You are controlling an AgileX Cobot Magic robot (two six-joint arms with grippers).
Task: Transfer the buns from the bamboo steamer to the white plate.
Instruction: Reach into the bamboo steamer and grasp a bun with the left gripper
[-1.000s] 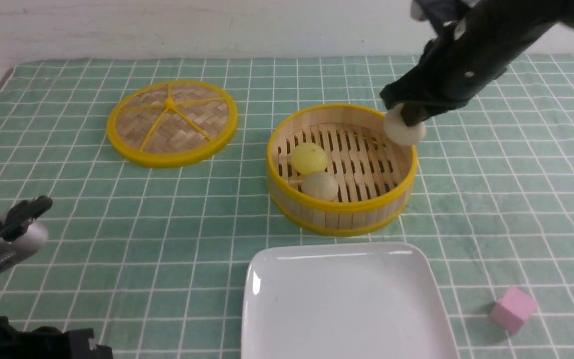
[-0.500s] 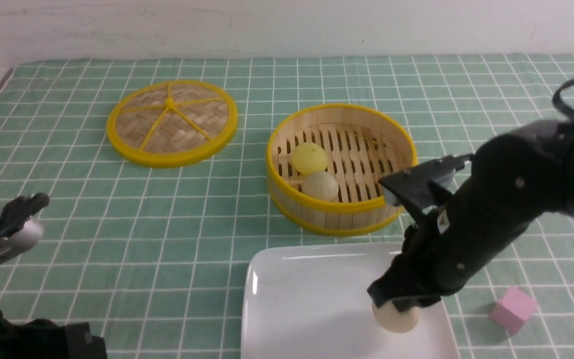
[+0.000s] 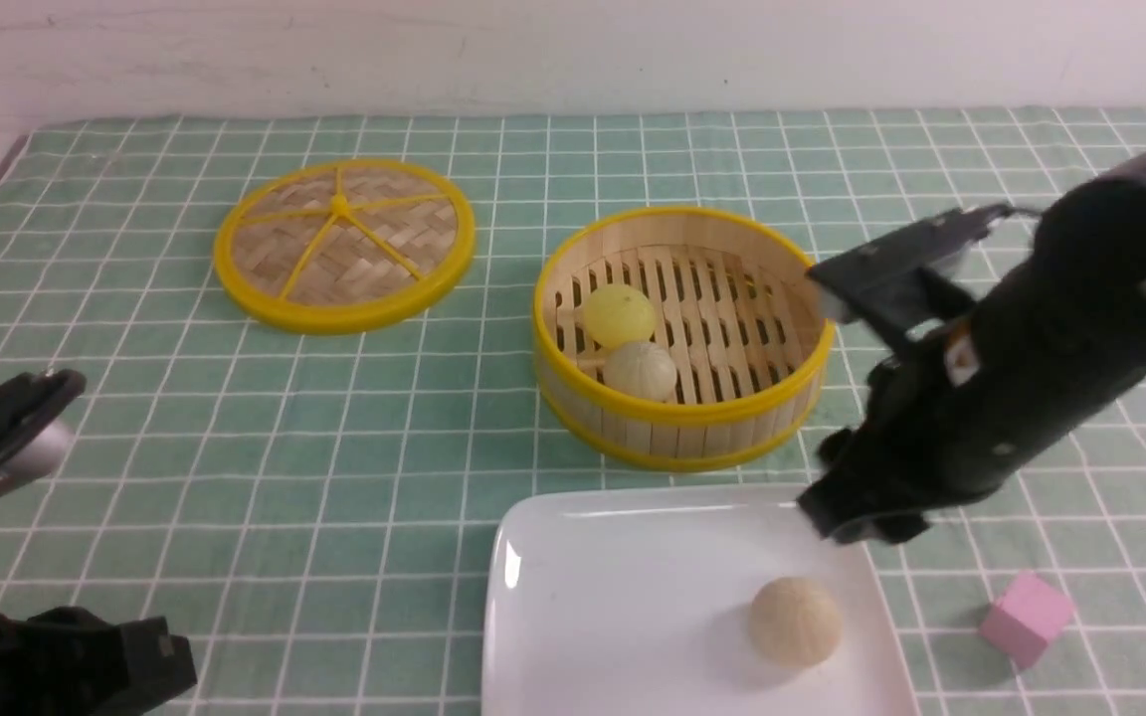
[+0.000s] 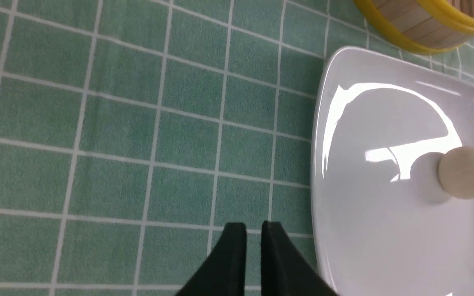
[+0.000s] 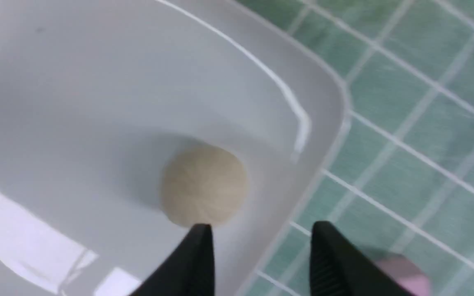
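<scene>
Moved: the beige bun [image 3: 795, 622] has left the right gripper [image 5: 261, 230] and lies free on the white plate [image 3: 583, 597], near its right edge.
Right gripper: jaws wide and empty, lifted clear of the bun, over the plate's far right corner.
Bamboo steamer [image 3: 682, 423]: yellow bun [image 3: 619, 313] and second beige bun [image 3: 640, 370] touch at its left side, unchanged.
Left gripper [image 4: 253, 227]: jaws a narrow slit apart, empty, over the checked cloth [image 3: 334, 477] left of the plate.
Around: woven lid [image 3: 344, 244] and pink cube [image 3: 1024, 617] unmoved.
</scene>
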